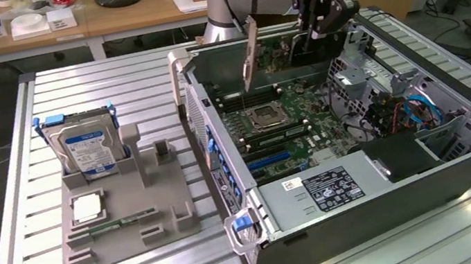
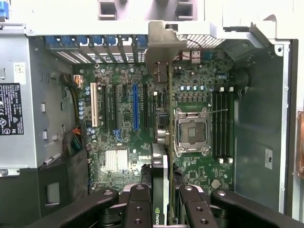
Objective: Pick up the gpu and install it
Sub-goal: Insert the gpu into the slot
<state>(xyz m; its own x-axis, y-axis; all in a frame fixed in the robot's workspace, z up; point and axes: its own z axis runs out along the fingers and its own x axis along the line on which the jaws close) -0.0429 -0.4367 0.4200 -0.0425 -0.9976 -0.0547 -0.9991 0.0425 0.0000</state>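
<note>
The gpu [image 1: 294,53], a thin dark card with a silver end bracket [image 1: 250,53], hangs on edge above the far end of the open computer case [image 1: 464,161]. My gripper [image 1: 323,17] is shut on the card's top edge. In the wrist view the gpu [image 2: 169,156] appears edge-on between my fingers [image 2: 137,206], bracket [image 2: 161,47] toward the case's rear slot openings. It hovers over the motherboard [image 2: 123,118], between the blue slot [image 2: 135,107] and the CPU socket [image 2: 192,130], not seated in any slot.
On the exterior view's left a grey fixture [image 1: 169,215] holds an upright silver hard drive with a blue label [image 1: 84,147], a square chip [image 1: 86,208] and a slim memory stick [image 1: 114,225]. The power supply [image 1: 337,187] and cable bundle [image 1: 410,113] fill the case's near end.
</note>
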